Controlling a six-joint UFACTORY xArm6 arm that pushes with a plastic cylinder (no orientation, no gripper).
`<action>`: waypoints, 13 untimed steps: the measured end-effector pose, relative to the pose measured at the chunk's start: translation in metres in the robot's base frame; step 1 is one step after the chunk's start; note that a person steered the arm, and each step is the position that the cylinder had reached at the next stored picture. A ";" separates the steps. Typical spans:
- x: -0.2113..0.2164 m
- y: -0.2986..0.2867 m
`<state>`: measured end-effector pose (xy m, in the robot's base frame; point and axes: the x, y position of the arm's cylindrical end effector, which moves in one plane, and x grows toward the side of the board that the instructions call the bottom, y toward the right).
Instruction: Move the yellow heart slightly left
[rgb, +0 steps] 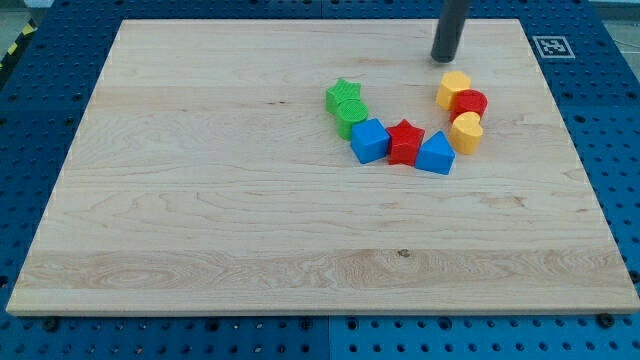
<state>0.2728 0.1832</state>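
Observation:
The yellow heart (466, 131) lies right of the board's middle, touching a red block (469, 102) above it and a blue triangular block (436, 153) at its lower left. A second yellow block (452, 88) sits just above the red one. My tip (443, 59) is near the view's top, just above that upper yellow block and well above the heart, apart from both.
A red star (405, 141), a blue cube (369, 140), a green star (344, 96) and a green block (352, 117) curve leftwards from the blue triangular block. The wooden board (200, 200) rests on a blue perforated table.

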 end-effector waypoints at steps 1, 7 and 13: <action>0.026 0.028; 0.116 0.041; 0.150 0.020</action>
<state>0.4232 0.2034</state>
